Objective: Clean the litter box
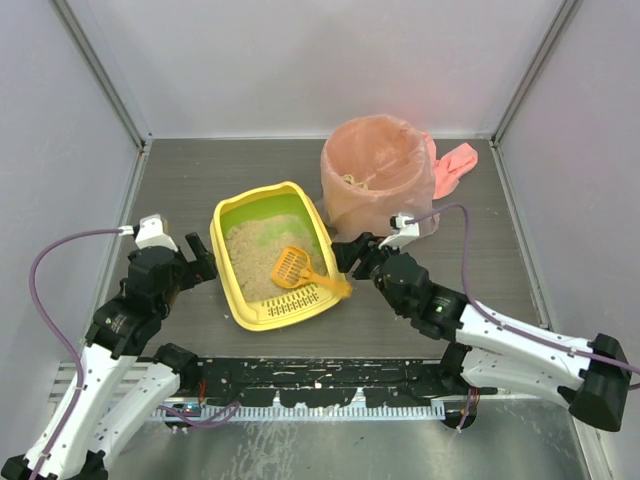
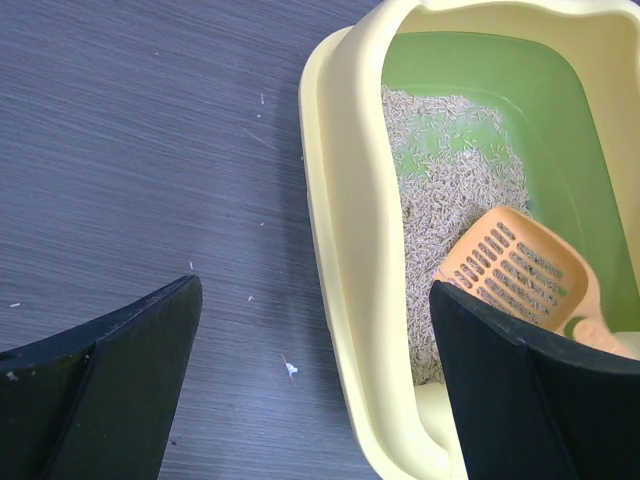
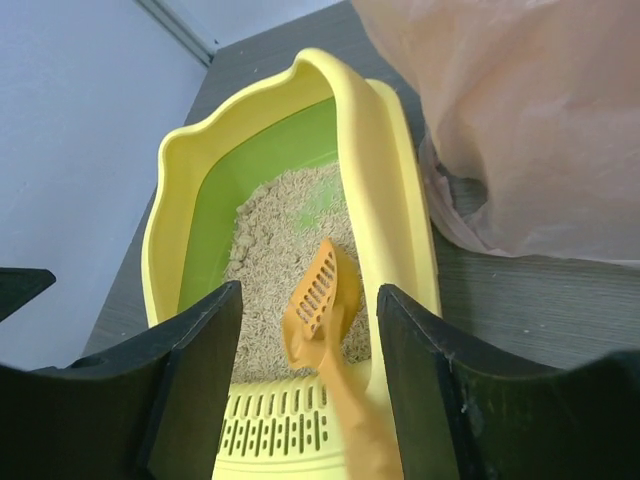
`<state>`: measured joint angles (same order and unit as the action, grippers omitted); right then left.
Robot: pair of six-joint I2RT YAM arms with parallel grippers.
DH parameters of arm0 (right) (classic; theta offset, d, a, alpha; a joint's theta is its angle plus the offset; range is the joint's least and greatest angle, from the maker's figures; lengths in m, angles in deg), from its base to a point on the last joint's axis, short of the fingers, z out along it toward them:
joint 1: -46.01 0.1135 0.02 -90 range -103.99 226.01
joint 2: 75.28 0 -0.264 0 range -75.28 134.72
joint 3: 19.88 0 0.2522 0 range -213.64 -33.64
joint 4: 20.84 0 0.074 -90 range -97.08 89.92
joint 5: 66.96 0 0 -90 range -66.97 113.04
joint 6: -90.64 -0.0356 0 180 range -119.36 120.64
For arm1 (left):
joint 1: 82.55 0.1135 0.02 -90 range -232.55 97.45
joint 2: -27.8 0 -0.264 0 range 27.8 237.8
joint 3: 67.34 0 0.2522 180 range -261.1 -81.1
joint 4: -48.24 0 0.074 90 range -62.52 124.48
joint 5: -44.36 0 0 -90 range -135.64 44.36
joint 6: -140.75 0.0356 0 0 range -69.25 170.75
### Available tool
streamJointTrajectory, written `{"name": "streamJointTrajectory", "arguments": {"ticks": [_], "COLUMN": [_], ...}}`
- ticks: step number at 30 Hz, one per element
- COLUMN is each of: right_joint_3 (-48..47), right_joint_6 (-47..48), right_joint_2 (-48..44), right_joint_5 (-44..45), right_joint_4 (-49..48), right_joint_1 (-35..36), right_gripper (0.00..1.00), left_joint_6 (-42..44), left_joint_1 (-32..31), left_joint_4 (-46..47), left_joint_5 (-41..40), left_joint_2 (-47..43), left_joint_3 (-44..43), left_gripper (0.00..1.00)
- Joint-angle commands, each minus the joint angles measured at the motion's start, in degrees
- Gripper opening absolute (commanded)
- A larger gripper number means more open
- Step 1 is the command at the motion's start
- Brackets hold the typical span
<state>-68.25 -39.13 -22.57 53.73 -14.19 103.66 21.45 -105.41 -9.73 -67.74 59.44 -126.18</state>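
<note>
From above: the yellow litter box [image 1: 220, 255] sits on the grey table [image 1: 180, 190] between the two arms. Its long axis runs near to far and leans a little to the left, with the slotted ledge at the near end. The left gripper [image 1: 203, 262] waits just beside the box's left long wall, and the right gripper [image 1: 345, 250] just off its right wall. An orange scoop [image 1: 290, 265] lies head down in the litter. Its handle crosses the near right corner of the box and points towards the right arm, which I judge the nearer arm for a pick. A bin [image 1: 350, 200] lined in pink stands behind the right gripper.

From the left wrist: the jaws stand wide open with nothing between them. One finger [image 2: 120, 380] hangs over bare table and the other over the box, so the yellow rim runs up between them.

From the right wrist: the jaws are open and empty. The scoop's handle runs straight towards the camera between the two fingers [image 3: 200, 380], its slotted head aimed away into the litter. The long axis of the box runs the same way, and the bin's bag fills the upper right.
</note>
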Motion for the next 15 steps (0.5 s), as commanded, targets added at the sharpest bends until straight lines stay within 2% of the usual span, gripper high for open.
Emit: {"name": "streamJointTrajectory", "arguments": {"ticks": [1,4,11,15], "right_joint_3": [0.2,1.0,-1.8,-3.3], "right_joint_6": [6.3,10.9,19.7,22.1], "right_joint_2": [-7.4,-12.5,-21.1,-24.8], "right_joint_5": [5.2,6.9,16.3,22.5], "right_joint_4": [4.5,6.9,16.1,19.2], "right_joint_1": [0.2,0.2,0.2,0.1], "right_gripper": [0.63,0.68,0.98,1.00], "left_joint_6": [-0.2,-0.5,1.0,1.9], "left_joint_1": [-0.1,-0.1,-0.1,-0.1], "left_joint_4": [0.8,-0.7,-3.9,-6.6], "left_joint_5": [-0.6,-1.8,-3.5,-4.2], "left_joint_2": [-1.1,-1.5,-2.5,-3.2], "left_joint_3": [-0.6,-1.9,-5.8,-6.6], "left_gripper": [0.98,0.98,0.98,0.98]}}
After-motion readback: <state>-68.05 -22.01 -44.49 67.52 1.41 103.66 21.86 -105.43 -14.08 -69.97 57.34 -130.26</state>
